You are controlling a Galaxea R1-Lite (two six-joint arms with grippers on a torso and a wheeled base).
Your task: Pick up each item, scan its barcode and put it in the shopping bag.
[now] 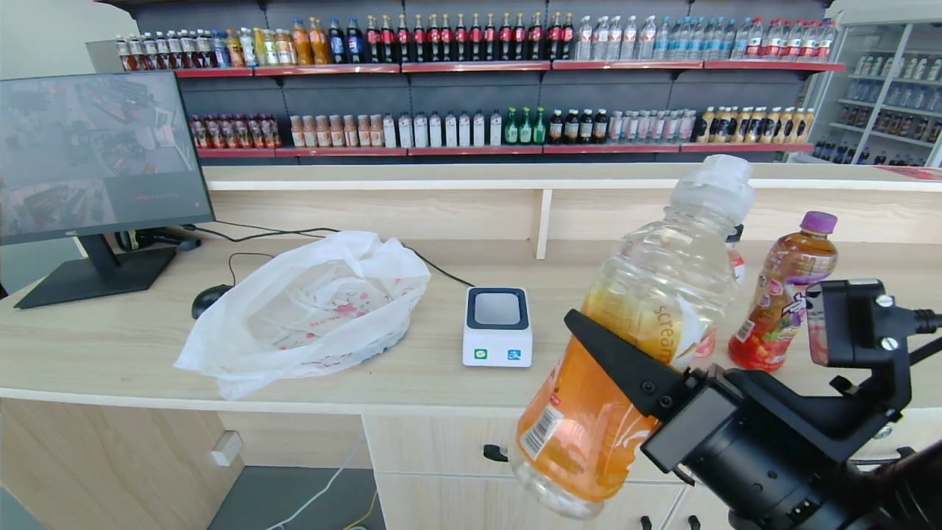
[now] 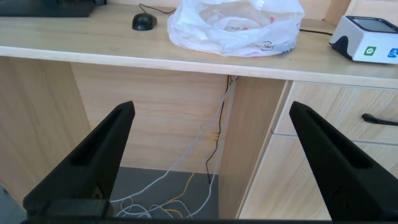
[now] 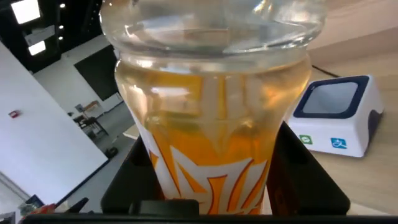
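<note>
My right gripper (image 1: 634, 368) is shut on a clear bottle of orange drink (image 1: 647, 316), held tilted in the air over the counter's front edge, right of the scanner; its barcode (image 1: 541, 431) faces outward near the bottom. In the right wrist view the bottle (image 3: 217, 93) stands between the fingers (image 3: 124, 186), with the white scanner (image 3: 339, 115) beyond it. The scanner (image 1: 497, 326) sits mid-counter, and the white shopping bag (image 1: 309, 309) lies slumped to its left. My left gripper (image 2: 211, 168) is open and holds nothing, low in front of the counter, below the bag (image 2: 233, 25).
A purple-capped bottle of red drink (image 1: 784, 302) stands on the counter at the right, with another bottle partly hidden behind the held one. A monitor (image 1: 96, 154) and a mouse (image 1: 210, 298) occupy the left end. Drawers and loose cables lie under the counter (image 2: 205, 180).
</note>
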